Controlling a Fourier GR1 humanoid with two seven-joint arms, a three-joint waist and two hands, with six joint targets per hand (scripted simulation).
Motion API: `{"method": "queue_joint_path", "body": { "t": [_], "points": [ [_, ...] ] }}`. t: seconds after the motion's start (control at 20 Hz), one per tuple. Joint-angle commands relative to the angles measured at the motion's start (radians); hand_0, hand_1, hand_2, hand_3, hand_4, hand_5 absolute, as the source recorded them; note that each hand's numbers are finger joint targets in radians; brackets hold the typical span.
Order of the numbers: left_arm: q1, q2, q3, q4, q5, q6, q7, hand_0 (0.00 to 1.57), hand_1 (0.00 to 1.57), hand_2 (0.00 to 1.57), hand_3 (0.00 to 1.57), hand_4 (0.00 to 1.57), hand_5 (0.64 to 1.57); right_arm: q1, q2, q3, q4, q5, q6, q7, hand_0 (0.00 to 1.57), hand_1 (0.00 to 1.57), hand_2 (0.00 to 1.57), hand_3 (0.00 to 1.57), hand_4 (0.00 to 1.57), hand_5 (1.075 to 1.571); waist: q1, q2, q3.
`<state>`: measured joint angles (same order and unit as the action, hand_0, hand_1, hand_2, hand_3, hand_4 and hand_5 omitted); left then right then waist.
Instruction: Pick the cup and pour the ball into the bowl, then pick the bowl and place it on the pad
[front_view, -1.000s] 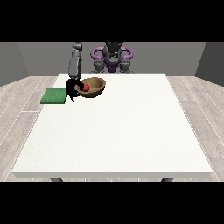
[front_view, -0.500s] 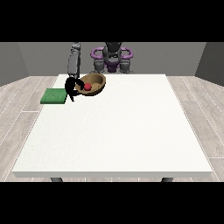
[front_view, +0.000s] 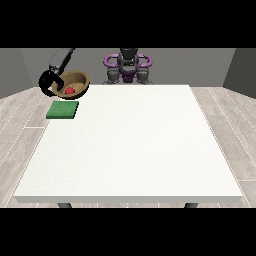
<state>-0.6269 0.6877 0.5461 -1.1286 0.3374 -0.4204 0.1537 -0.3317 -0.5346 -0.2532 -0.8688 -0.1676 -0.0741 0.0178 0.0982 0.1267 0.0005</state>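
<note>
Bowl (front_view: 75, 83): one brown wooden bowl, held up in the air past the far left corner of the white bench (front_view: 130, 150), tipped a little so its opening faces the camera. Inside it lies one red ball (front_view: 69, 90), resting low against the inner wall. One green pad (front_view: 63, 110) lies flat on the bench at its far left edge, just below and slightly nearer than the bowl; bowl and pad do not touch, with open air showing between them.

One hand shows, the black hand at the view's left (front_view: 49, 83). It sits at the bowl's left rim, its fingers curled round that rim so the bowl hangs to the hand's right. A grey forearm (front_view: 61, 59) slopes up from the hand towards the top of the view. The ball is just right of the hand, inside the bowl.

The robot's torso (front_view: 128, 66), dark with purple rings, stands behind the far edge of the bench, well right of the bowl. No cup and no second hand can be made out.
</note>
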Motion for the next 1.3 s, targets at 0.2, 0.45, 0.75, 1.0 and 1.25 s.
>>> {"method": "queue_joint_path", "body": {
  "t": [0.2,0.45,0.75,1.0,1.25],
  "points": [
    [0.041,0.043,0.028,0.057,0.004,-0.023,-0.078,0.0,0.0,0.0,0.0,1.21,1.548,-0.117,-0.183,-0.063,0.043,-0.024,0.097,0.155,1.57,1.57,1.57,0.53,1.1,1.564,-0.032,0.03,-0.0006],
    [0.058,0.092,0.056,0.134,-0.014,-0.051,-0.2,0.0,0.0,0.0,0.0,1.21,1.555,-0.148,-0.154,-0.055,0.032,-0.011,0.095,0.119,1.57,1.57,1.57,0.38,1.12,1.568,-0.065,0.098,-0.0008],
    [0.064,0.099,0.056,0.096,0.037,-0.083,-0.195,0.0,0.0,0.0,0.0,1.21,1.553,-0.168,-0.121,-0.119,0.174,-0.038,0.093,0.001,1.57,1.57,1.57,0.44,1.06,1.569,-0.011,0.141,0.0005],
    [0.072,0.112,0.05,0.128,0.027,-0.076,-0.223,0.0,0.0,0.0,0.0,1.2,1.555,-0.206,-0.082,-0.108,0.194,-0.04,0.083,0.025,1.57,1.57,1.57,0.58,1.01,1.571,-0.025,0.126,0.0],
    [0.077,0.132,0.057,0.154,0.019,-0.076,-0.257,0.0,0.0,0.0,0.0,1.19,1.561,-0.225,-0.068,-0.16,0.224,-0.079,0.024,0.04,1.57,1.57,1.57,0.88,0.71,1.571,-0.038,0.155,-0.0003]
  ]
}}
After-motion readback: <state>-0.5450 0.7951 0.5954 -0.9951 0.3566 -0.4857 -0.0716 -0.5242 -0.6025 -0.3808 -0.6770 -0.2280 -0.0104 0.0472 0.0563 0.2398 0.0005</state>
